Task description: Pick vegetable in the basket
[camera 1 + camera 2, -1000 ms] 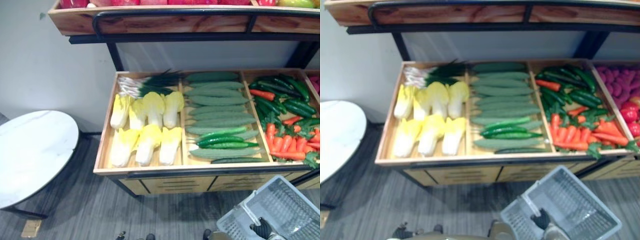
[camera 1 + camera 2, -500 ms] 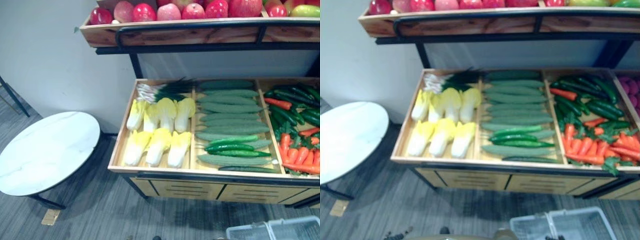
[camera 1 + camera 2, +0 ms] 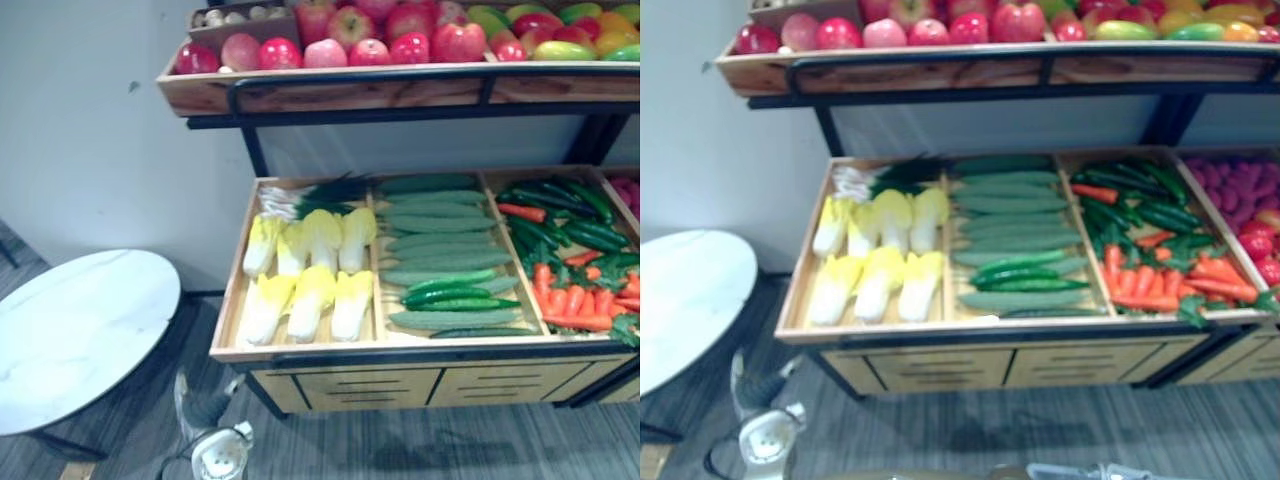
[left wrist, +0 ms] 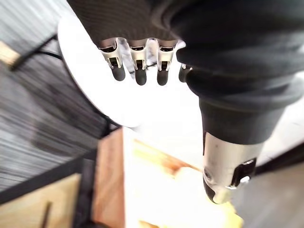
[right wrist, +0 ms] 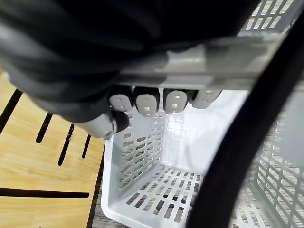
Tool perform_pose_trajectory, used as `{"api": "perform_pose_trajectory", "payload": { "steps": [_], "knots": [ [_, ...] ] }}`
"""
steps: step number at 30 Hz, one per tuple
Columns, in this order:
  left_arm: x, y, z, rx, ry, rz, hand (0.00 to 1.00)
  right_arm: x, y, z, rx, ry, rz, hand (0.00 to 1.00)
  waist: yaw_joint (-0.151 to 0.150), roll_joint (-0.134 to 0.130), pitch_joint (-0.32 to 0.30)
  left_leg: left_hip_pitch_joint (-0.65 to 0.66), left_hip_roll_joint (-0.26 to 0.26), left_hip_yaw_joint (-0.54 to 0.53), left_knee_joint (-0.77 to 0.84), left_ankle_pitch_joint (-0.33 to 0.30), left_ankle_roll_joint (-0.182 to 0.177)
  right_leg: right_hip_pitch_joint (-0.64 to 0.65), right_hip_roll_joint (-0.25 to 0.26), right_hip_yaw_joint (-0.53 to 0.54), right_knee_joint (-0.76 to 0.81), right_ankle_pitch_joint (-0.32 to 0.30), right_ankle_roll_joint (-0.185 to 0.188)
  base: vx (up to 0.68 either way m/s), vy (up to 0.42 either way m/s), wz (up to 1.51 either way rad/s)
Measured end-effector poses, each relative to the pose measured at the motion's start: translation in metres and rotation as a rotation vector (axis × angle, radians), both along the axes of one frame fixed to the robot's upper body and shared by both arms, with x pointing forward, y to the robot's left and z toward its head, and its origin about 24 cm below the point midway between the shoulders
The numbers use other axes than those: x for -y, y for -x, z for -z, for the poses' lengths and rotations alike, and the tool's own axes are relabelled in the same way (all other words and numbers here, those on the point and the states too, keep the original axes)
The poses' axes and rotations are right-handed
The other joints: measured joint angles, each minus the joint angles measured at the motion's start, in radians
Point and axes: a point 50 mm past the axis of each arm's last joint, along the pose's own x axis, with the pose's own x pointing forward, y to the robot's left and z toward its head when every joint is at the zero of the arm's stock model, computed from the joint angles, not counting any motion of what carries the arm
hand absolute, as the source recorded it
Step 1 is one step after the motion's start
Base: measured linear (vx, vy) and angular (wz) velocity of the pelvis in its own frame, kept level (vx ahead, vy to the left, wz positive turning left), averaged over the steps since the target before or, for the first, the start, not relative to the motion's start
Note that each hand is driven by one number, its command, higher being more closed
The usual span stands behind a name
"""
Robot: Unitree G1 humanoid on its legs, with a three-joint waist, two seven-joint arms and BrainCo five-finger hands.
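Note:
A wooden tray [image 3: 228, 318] holds yellow-white cabbages [image 3: 300, 270], scallions [image 3: 310, 192], long green cucumbers [image 3: 445, 250] and, further right, green peppers with carrots [image 3: 570, 260]. My left hand [image 3: 196, 408] hangs below the tray's front left corner, apart from it. In the left wrist view its fingers [image 4: 138, 66] are straight and hold nothing. My right hand [image 5: 156, 102] is curled round the grey handle [image 5: 223, 64] of a pale plastic basket [image 5: 156, 190]. The basket is empty, and its rim [image 3: 1080, 471] shows low in the right eye view.
A round white table [image 3: 70, 340] stands left of the stand. An upper shelf [image 3: 300, 95] with a black rail carries apples [image 3: 370, 40] above the tray. Purple vegetables [image 3: 1230, 185] fill a bin at the far right. Drawers front the stand below the tray.
The camera has tilted up, so the upper shelf shows more and the basket has slid down out of the frame. My left hand has risen into sight at the lower left.

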Motion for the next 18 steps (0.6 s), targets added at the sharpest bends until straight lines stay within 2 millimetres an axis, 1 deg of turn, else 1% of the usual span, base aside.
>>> {"api": "perform_pose_trajectory", "payload": {
  "steps": [2,4,8,9,11,13,18],
  "knots": [
    [0.009,-0.014,-0.014,0.058,-0.041,0.058,0.00,-0.002,0.001,0.000,-0.006,-0.004,-0.018,1.00,0.000,0.001,-0.003,0.013,0.006,0.016,0.000,-0.005,-0.006,0.001,0.007,0.008,-0.002,0.006,-0.002,0.09,-0.009,-0.17],
    [0.011,-0.020,-0.018,0.069,-0.068,0.080,0.00,-0.003,0.000,0.001,-0.007,-0.008,-0.030,1.00,-0.001,0.000,-0.006,0.015,0.010,0.021,0.000,-0.007,-0.011,0.003,0.013,0.013,-0.010,0.006,-0.003,0.11,-0.010,-0.12],
    [0.018,-0.030,-0.024,0.097,-0.072,0.114,0.00,-0.006,-0.002,0.002,-0.009,-0.016,-0.053,1.00,0.000,0.001,-0.010,0.029,0.015,0.025,0.005,-0.005,-0.009,0.017,0.017,0.013,-0.017,0.007,-0.003,0.12,-0.004,-0.02],
    [0.019,-0.031,-0.024,0.100,-0.074,0.115,0.00,-0.007,-0.002,0.002,-0.009,-0.018,-0.055,1.00,0.000,-0.005,-0.011,0.033,0.017,0.032,0.005,-0.007,-0.011,0.018,0.019,0.017,-0.018,0.007,-0.003,0.12,0.005,-0.11],
    [0.016,-0.032,-0.026,0.107,-0.090,0.102,0.00,-0.009,-0.008,0.002,0.001,-0.022,-0.074,1.00,-0.001,-0.003,-0.015,0.036,0.019,0.049,0.005,-0.009,-0.013,0.017,0.024,0.029,-0.027,0.007,-0.003,0.07,0.003,-0.18],
    [0.013,-0.037,-0.026,0.105,-0.103,0.094,0.00,-0.010,-0.011,0.003,0.003,-0.026,-0.087,1.00,0.000,-0.005,-0.015,0.037,0.023,0.060,0.005,-0.010,-0.015,0.017,0.030,0.040,-0.032,0.011,-0.006,0.06,-0.003,-0.16],
    [-0.002,-0.039,-0.011,0.018,-0.110,0.012,0.00,-0.012,-0.016,0.003,0.011,-0.029,-0.104,1.00,-0.003,-0.005,-0.015,0.049,0.031,0.085,0.005,-0.016,-0.023,0.016,0.041,0.057,-0.037,0.013,-0.007,0.02,-0.007,-0.13]
  ]
}}
